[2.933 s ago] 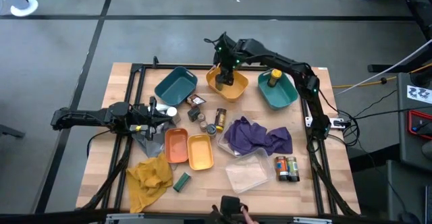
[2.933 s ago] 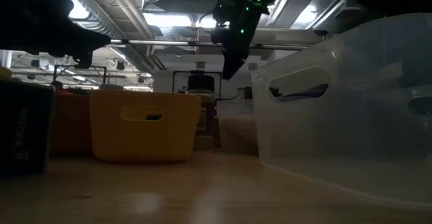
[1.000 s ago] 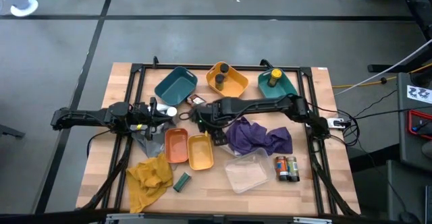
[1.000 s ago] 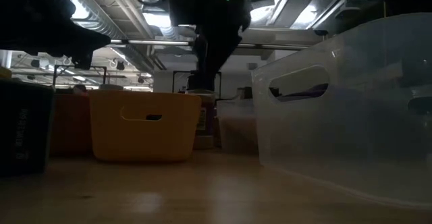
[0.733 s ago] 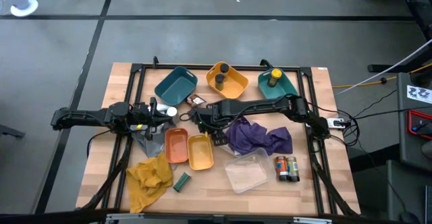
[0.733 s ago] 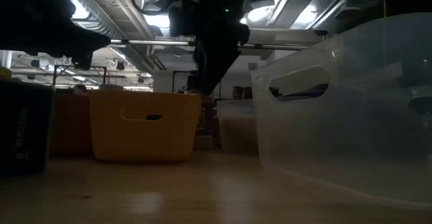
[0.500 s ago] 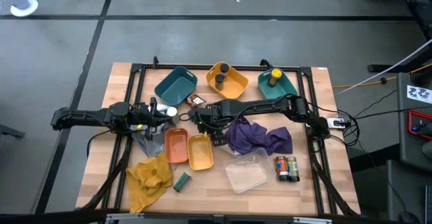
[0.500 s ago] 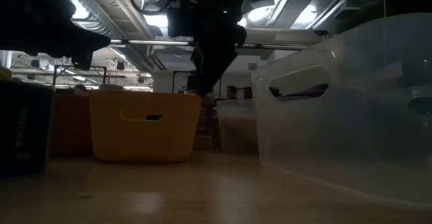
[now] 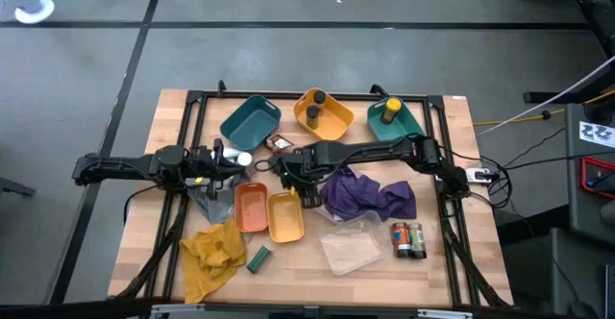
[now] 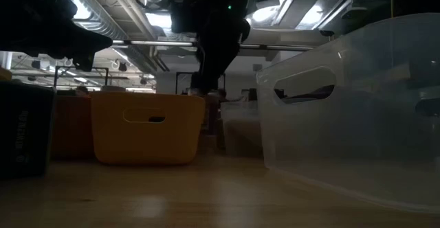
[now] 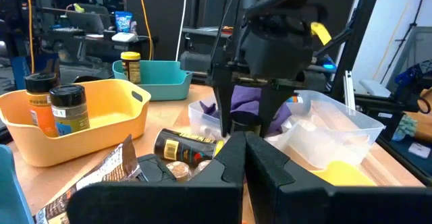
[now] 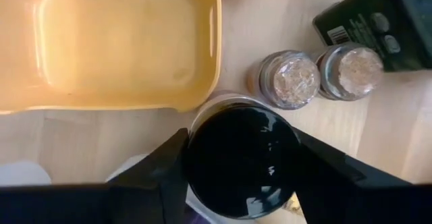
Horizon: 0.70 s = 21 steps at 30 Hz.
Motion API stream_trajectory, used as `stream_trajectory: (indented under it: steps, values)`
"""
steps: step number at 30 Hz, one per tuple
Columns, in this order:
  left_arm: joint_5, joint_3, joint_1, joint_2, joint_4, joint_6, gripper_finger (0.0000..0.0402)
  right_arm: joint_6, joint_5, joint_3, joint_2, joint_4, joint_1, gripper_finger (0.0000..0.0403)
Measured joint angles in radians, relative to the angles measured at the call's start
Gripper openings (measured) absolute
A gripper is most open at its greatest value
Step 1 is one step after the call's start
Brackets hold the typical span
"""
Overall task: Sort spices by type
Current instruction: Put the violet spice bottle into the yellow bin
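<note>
We have the right gripper (image 12: 241,158) straight above a black-lidded jar (image 12: 241,151) standing beside the yellow tray (image 12: 128,42), jaws grasping its lid. We should lift vertically, sparing the two small jars (image 12: 317,75) nearby. The left gripper (image 9: 233,163), clenched, waits.

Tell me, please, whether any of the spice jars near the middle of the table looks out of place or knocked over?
Yes: one spice jar lies on its side on the table beside the right gripper, while the jars in the yellow tray stand upright. The right gripper grips a black-lidded jar next to it.
</note>
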Motion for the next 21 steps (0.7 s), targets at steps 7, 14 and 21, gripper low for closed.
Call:
stream_trajectory:
  steps: [7, 14, 21]
  values:
    - [0.0, 0.0, 0.0, 0.0, 0.0, 0.0, 0.0, -0.012, 0.0, 0.0, -0.096, -0.047, -0.043, 0.0206]
    - [0.0, 0.0, 0.0, 0.0, 0.0, 0.0, 0.0, -0.024, 0.025, 0.001, -0.196, -0.107, -0.137, 0.0209]
    - [0.0, 0.0, 0.0, 0.0, -0.001, 0.0, 0.0, -0.074, 0.063, 0.001, -0.226, -0.115, -0.292, 0.0209]
